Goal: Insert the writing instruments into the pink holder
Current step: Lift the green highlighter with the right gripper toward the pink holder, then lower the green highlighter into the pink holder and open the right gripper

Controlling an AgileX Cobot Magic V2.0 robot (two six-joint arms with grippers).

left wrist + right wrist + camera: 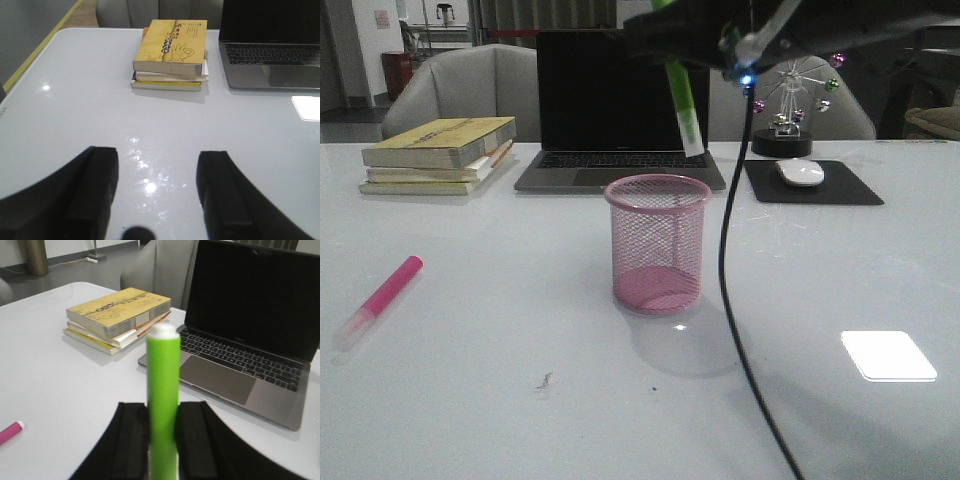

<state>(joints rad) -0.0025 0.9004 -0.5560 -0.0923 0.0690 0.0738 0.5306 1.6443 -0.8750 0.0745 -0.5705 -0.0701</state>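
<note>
**Green marker hanging above and just behind the pink cup's mouth**

The right gripper is clamped on the chunky bright green highlighter marker, whose long axis runs close to vertical, its pale lower end tilted slightly toward the right. The round pink wire-mesh pencil cup stands upright right below it (its rim looks slightly nearer the camera than the marker's tip, though depth is hard to judge), so the coming move is mostly straight down. The hot pink highlighter marker lies flat on the white table, well apart on the left. The left gripper hangs with fingers spread and nothing between them.
</note>
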